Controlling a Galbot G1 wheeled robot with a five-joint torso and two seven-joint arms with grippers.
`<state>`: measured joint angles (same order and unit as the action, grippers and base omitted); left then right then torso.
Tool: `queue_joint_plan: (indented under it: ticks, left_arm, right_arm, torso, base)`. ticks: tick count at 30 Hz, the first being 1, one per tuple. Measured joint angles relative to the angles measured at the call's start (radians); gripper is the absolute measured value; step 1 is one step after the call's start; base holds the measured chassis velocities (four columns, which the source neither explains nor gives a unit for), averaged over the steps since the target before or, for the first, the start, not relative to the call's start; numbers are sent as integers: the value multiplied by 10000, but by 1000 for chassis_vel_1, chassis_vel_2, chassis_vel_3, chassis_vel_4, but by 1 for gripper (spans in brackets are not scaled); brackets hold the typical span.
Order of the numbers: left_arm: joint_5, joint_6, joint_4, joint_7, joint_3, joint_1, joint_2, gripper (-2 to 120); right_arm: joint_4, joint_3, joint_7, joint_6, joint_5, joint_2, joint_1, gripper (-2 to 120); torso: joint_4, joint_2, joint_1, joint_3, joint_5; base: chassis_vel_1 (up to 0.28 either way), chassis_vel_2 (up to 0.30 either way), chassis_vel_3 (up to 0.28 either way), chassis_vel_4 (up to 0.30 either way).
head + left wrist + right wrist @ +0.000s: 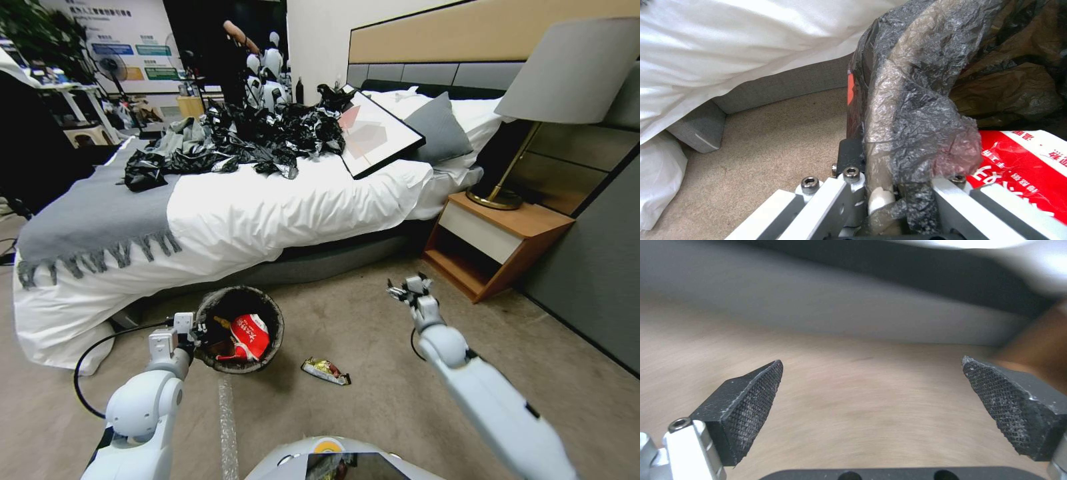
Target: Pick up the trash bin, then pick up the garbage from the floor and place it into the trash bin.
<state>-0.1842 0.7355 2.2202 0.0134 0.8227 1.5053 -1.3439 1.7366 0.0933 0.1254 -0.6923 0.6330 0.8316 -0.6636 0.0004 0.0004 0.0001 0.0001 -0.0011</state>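
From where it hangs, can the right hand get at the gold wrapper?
Probably yes. The right hand is open and empty above bare carpet, and nothing lies between it and the gold wrapper, which lies apart from the trash bin.

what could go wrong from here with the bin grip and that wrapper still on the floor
1. The left tool is shut on the trash bin by its bag-covered rim only; the liner may slip and tilt the bin, spilling the red-and-white wrapper.
2. The right tool is open, well away from the gold foil wrapper; that flat wrapper may slide on the carpet.
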Motion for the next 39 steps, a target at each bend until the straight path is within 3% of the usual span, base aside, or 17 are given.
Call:
queue_joint_plan:
  ticks: [1, 3, 4, 6, 13, 18, 21, 39]
  left_arm:
    - [0, 0, 0, 0, 0, 0, 0, 0]
    - [77, 0, -3, -3, -15, 23, -65, 0]
    - [77, 0, -3, -3, -15, 23, -65, 0]
    - [128, 0, 7, -10, -41, 59, -82, 0]
    - [179, 0, -24, -59, -31, 42, -42, 0]
    - [241, 0, -120, -68, -44, -1, -77, 0]
    - [308, 0, -206, -105, -67, -35, -122, 0]
    - [407, 0, -451, -177, -113, -74, -132, 0]
  right_arm:
    - [0, 0, 0, 0, 0, 0, 0, 100]
    - [-1039, 1576, -757, -532, 871, 236, 1543, 100]
    - [-1039, 1576, -757, -532, 871, 236, 1543, 100]
    - [-2114, 2781, -1491, -591, 1270, 618, 2682, 100]
    - [-3600, 4790, -2642, -555, 1183, 1513, 4198, 100]
    - [-4171, 5400, -2893, -520, 978, 2133, 4314, 100]
    - [-4739, 5759, -2947, -491, 697, 2978, 4096, 100]
    - [-4379, 6642, -3020, -447, 670, 3512, 2982, 100]
  torso:
    - [0, 0, 0, 0, 0]
    - [-1, -1, 1, 1, 15]
    - [-1, -1, 1, 1, 15]
    - [-5, 0, 1, 2, 9]
    - [-6, 0, 1, 0, 7]
    - [-6, 0, 0, 1, 10]
    - [-2, -1, 0, 1, 12]
    - [-6, -1, -1, 0, 10]
  base:
    - [0, 0, 0, 0]
    - [0, 0, 0, 0]
    - [0, 0, 0, 0]
    - [0, 0, 0, 0]
    - [0, 0, 0, 0]
    - [0, 0, 0, 0]
    - [0, 0, 0, 0]
    - [0, 0, 0, 0]
